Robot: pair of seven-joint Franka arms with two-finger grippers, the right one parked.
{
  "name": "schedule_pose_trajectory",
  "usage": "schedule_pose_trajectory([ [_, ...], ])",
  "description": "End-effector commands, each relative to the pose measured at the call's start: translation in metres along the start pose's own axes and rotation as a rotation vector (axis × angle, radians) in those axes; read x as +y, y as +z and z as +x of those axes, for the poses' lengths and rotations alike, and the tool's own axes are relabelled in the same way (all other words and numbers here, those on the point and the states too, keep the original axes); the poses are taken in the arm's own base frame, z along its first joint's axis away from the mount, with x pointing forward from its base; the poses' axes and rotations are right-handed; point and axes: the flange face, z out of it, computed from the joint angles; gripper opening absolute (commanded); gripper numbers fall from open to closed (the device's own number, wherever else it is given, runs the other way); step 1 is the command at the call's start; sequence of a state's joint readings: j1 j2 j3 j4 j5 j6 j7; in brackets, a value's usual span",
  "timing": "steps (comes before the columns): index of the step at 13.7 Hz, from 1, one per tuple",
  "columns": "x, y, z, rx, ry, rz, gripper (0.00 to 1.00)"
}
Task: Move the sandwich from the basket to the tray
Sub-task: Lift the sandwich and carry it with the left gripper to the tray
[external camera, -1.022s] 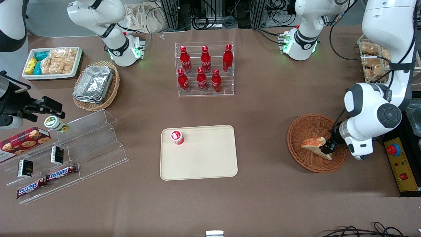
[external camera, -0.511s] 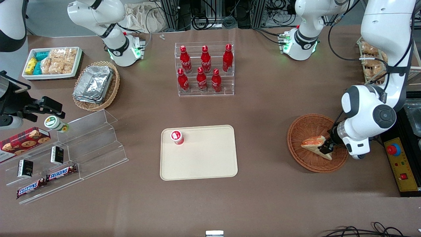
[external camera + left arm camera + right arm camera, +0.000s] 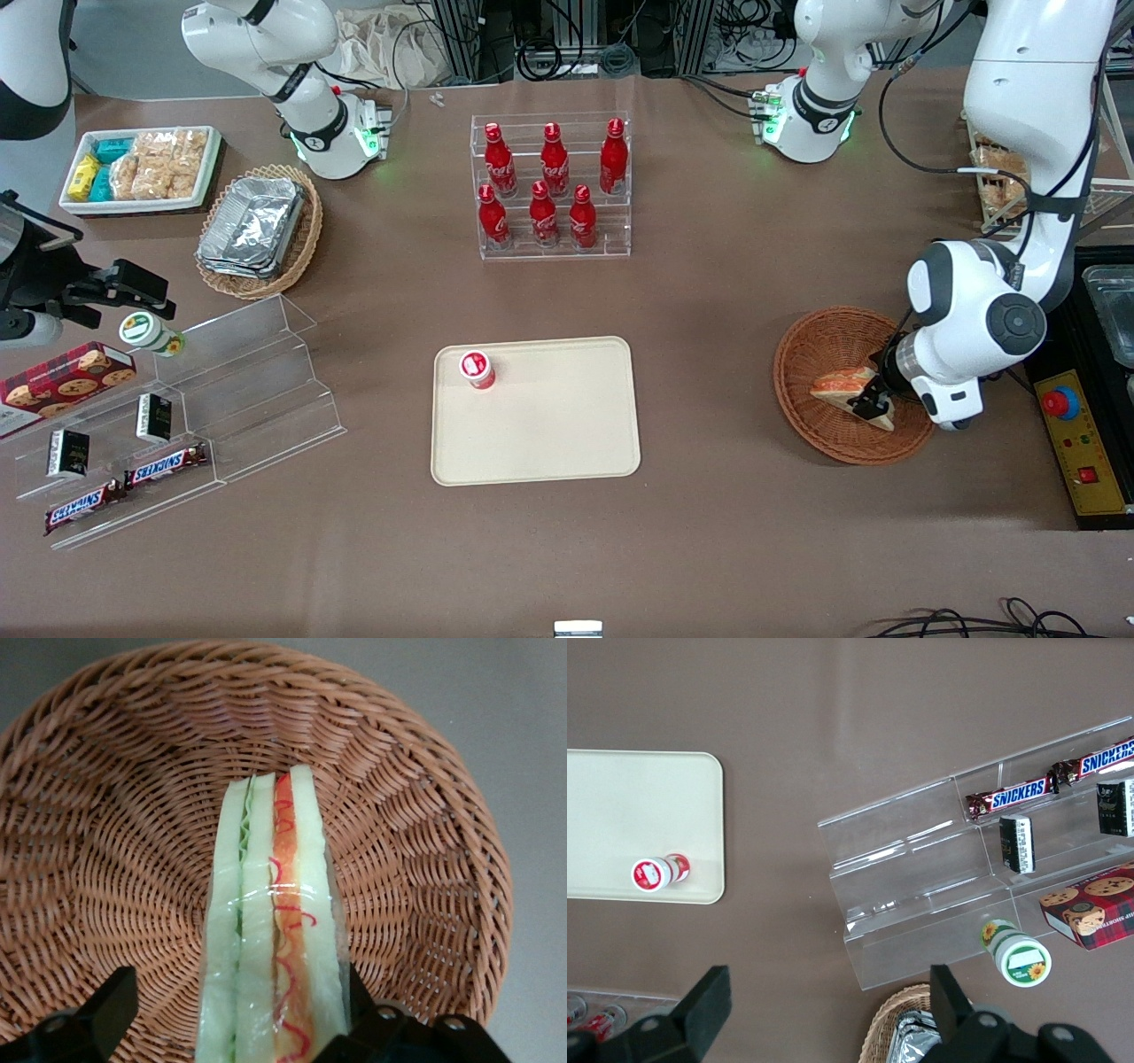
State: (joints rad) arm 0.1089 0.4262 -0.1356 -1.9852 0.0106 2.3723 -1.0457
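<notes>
Sandwich (image 3: 842, 384) — a small triangular wedge of pale bread with orange-red and green filling layers — lay inside the round, shallow, reddish-brown woven wicker basket (image 3: 819, 346) toward the working arm's end of the brown table (image 3: 726, 532). In the left wrist view the wedge (image 3: 270, 930) stood on edge on the basket's woven floor (image 3: 115, 833), its layers running lengthwise between the two black fingers (image 3: 97, 1014).

The left arm's gripper (image 3: 873, 403) was down in the basket at the wedge's end nearest the arm. Its fingers stood apart, one on either side of the bread; one sat right against the bread, the other with a gap between it and the bread, so nothing was clamped.

The flat beige plastic rectangular tray (image 3: 549, 434) with rounded corners lay well apart from the basket, near the middle of the table. A small red-capped cup (image 3: 476, 369) stood on the tray — in the corner farther from the front camera, toward the parked arm's end. Farther from the camera than the tray, a clear acrylic rack (image 3: 554, 244) held red bottles (image 3: 542, 213).
</notes>
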Motion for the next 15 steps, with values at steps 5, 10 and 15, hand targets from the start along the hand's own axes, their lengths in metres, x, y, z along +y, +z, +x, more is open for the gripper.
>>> schedule_pose_trajectory([
  [5, 0.003, 0.013, -0.006, 0.048, -0.052, 0.004, 0.01],
  [10, 0.013, -0.004, -0.011, 0.070, -0.048, 0.029, 0.00],
  [15, 0.034, -0.082, 0.000, 0.023, -0.004, 0.134, 0.00],
])
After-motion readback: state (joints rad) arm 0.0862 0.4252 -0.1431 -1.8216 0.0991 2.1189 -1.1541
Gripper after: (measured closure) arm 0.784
